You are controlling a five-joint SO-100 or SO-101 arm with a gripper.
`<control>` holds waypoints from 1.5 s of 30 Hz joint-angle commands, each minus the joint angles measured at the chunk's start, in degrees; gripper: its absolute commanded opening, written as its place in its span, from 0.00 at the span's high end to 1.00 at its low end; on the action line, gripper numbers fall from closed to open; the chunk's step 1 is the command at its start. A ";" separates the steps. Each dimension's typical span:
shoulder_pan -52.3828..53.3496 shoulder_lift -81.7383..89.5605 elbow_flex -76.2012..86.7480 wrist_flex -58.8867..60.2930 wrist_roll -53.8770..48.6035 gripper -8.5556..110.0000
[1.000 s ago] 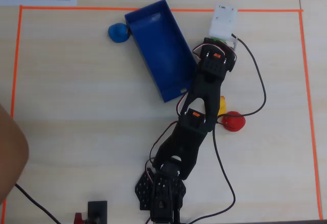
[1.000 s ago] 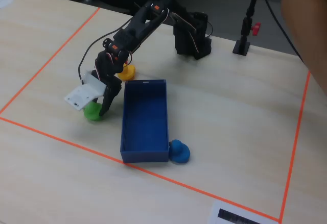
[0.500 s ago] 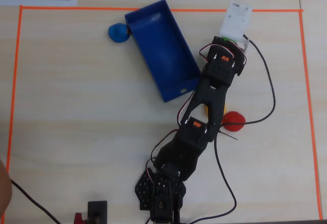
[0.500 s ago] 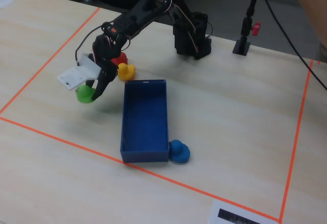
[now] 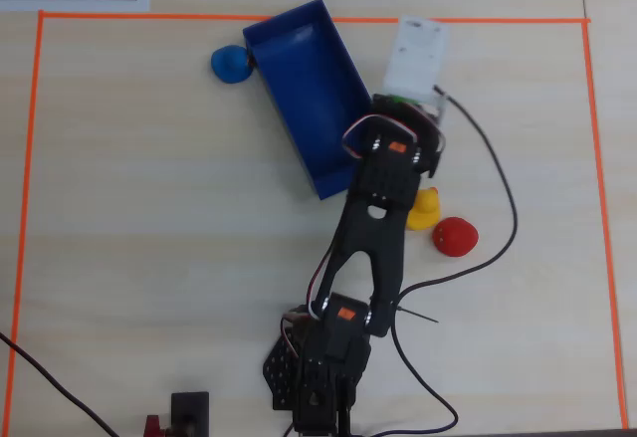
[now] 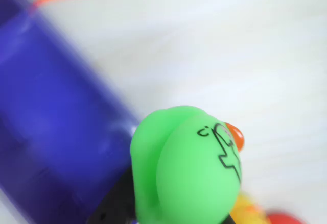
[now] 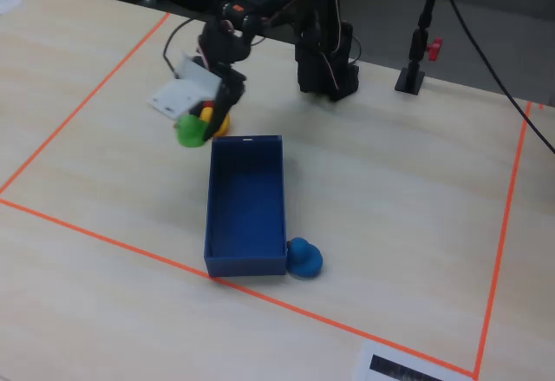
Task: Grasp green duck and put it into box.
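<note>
The tool (image 7: 198, 127) is closed on the green duck (image 7: 190, 130), holding it clear of the tabletop (image 7: 390, 216) just off the near short end of the box (image 7: 245, 206), at about ten o'clock from the box's centre in the fixed view. In the wrist view the green duck (image 6: 186, 170) fills the lower middle, beak at three o'clock, with the blue box wall (image 6: 46, 127) at nine o'clock. A yellow duck (image 5: 425, 208) and a red duck (image 5: 456, 236) sit beside the arm; a blue duck (image 5: 230, 62) touches the box's far end.

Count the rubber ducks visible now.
4: small green rubber duck held by the gripper; yellow one and red one beside the arm; blue one against the blue tray.
</note>
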 commanded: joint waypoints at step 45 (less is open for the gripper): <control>-11.07 -9.32 -9.49 -2.20 2.99 0.76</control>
